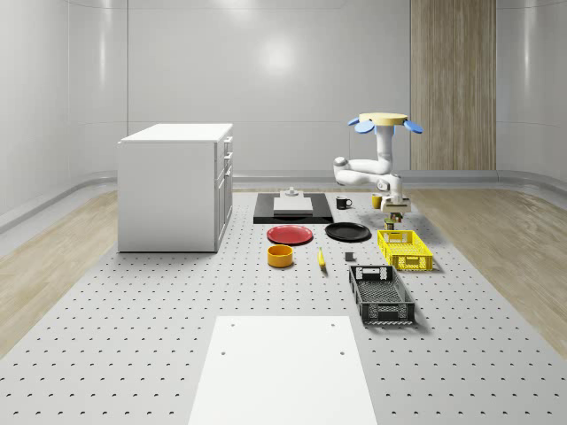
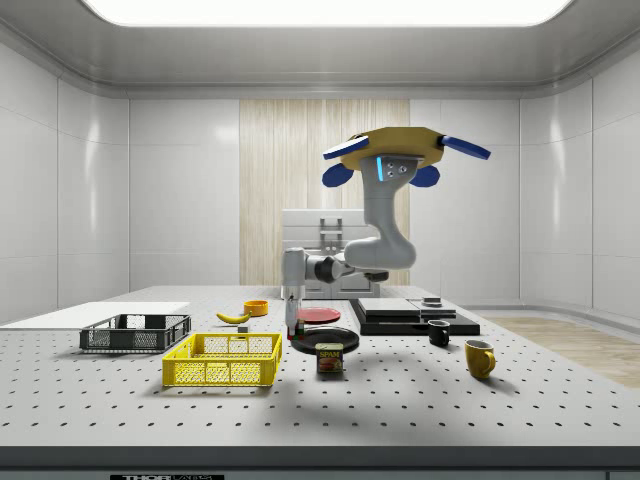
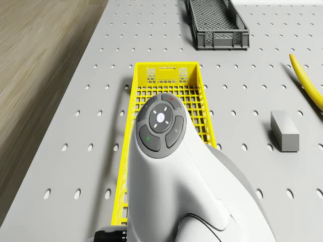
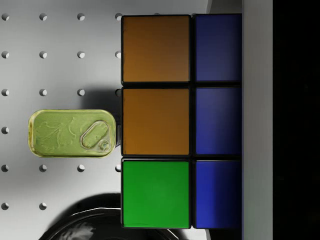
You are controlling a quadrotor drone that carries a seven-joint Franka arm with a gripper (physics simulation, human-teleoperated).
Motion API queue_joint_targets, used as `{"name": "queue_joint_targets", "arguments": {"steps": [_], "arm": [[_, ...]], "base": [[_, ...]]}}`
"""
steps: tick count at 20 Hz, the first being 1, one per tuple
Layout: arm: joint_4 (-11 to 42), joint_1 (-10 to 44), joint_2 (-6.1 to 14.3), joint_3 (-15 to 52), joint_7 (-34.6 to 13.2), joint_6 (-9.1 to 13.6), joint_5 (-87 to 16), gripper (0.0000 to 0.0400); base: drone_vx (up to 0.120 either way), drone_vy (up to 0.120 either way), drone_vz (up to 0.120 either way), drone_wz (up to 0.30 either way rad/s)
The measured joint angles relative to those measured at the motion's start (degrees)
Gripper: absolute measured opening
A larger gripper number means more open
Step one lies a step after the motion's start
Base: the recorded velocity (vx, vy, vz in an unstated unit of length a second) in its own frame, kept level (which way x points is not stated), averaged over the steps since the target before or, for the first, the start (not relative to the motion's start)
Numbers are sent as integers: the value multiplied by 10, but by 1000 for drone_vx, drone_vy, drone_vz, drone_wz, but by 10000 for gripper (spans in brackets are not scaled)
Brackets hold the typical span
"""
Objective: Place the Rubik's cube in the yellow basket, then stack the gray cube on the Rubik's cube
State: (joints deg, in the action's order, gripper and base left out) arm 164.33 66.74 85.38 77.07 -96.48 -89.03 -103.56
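The drone hovers beside the yellow basket — its gripper (fingers closed) grips the Rubik's cube above a tin can.

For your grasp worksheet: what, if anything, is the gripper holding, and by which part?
The Rubik's cube, pressed close against the gripper; a finger lies flat against one side face.

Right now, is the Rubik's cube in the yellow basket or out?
Out: the Rubik's cube sits held in the gripper, above the table beside the yellow basket.
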Motion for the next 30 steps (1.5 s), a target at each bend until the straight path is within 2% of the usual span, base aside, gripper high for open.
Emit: {"name": "queue_joint_targets", "arguments": {"steps": [15,20,26,30], "arm": [[0,3,11,2,-2,-10,4,325],[-1,3,14,2,-3,-13,6,325],[-1,4,17,3,-3,-16,7,325],[-1,5,19,3,-4,-18,8,325]], "base": [[120,0,0,0],[120,-96,0,0],[120,0,0,0],[120,0,-120,0]]}}
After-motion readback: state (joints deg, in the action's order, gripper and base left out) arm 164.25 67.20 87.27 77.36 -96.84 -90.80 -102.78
